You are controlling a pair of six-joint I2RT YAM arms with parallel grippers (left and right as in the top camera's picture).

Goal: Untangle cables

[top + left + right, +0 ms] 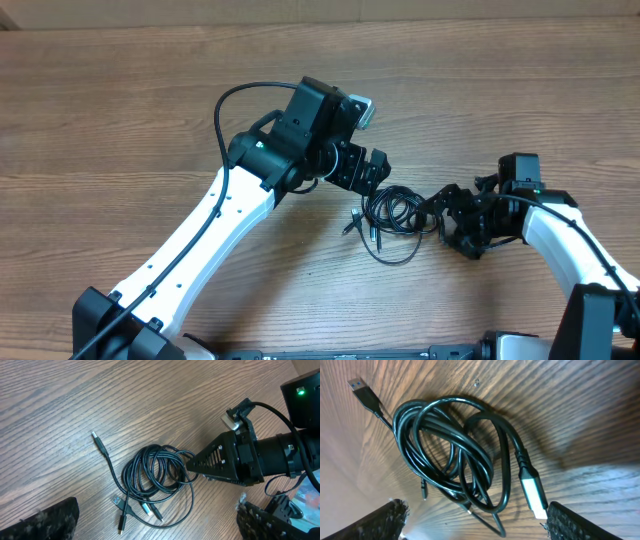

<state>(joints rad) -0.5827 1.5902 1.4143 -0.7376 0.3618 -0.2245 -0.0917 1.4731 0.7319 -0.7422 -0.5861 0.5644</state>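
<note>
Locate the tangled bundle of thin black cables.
Overhead, the cables lie on the wooden table just right of centre, between the left gripper and the right gripper.

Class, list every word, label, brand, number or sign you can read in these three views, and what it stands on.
None can be read.
The thin black coiled cables, their metal-tipped plugs and the brown wood-grain table show no print.
The small green light on the right arm's black housing is no sign.
</note>
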